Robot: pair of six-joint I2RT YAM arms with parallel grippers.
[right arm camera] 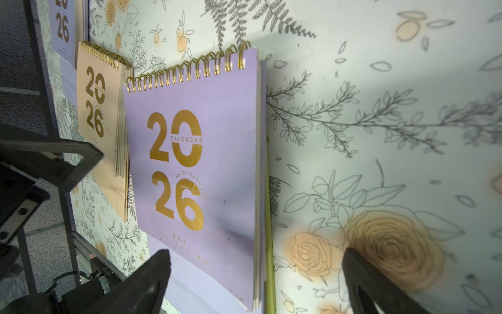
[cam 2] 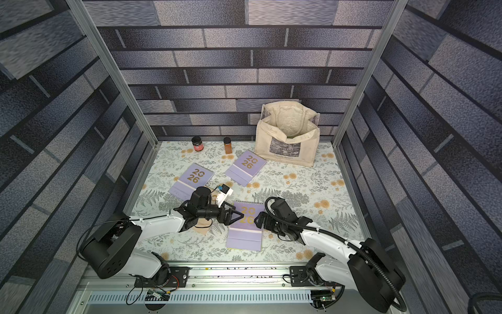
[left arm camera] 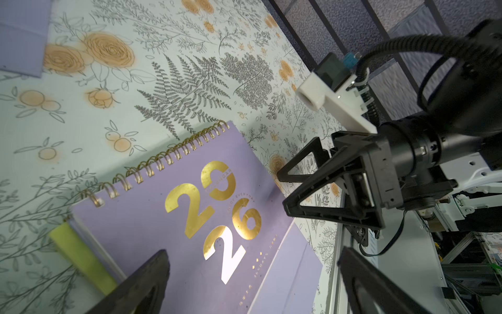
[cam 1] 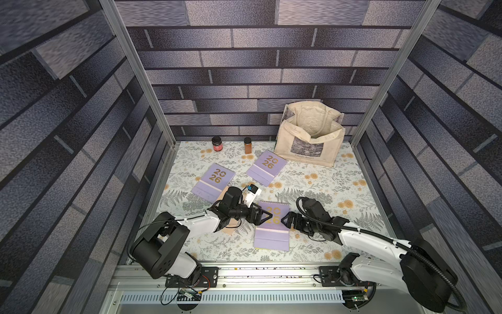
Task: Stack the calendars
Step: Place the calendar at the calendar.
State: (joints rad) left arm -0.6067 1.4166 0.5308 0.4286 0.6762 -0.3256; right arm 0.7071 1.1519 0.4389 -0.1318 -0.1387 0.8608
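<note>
Three lilac calendars with gold "2026" lie flat on the floral table. One is at the back left (cam 1: 213,183) and one at the back middle (cam 1: 267,167). The nearest one (cam 1: 272,231) rests on a yellow-green calendar (left arm camera: 81,257), of which only an edge strip (right arm camera: 269,244) shows. A peach calendar (right arm camera: 100,122) lies beside this pair, mostly hidden under my left arm in both top views. My left gripper (cam 1: 266,215) is open over the top lilac cover's left edge. My right gripper (cam 1: 285,218) is open at its right edge. Neither holds anything.
A cream tote bag (cam 1: 309,136) stands open at the back right. Two small jars, one red-labelled (cam 1: 216,144) and one amber (cam 1: 247,145), stand along the back wall. Metal posts and brick-pattern walls enclose the table, and an aluminium rail (cam 1: 258,271) runs along its front.
</note>
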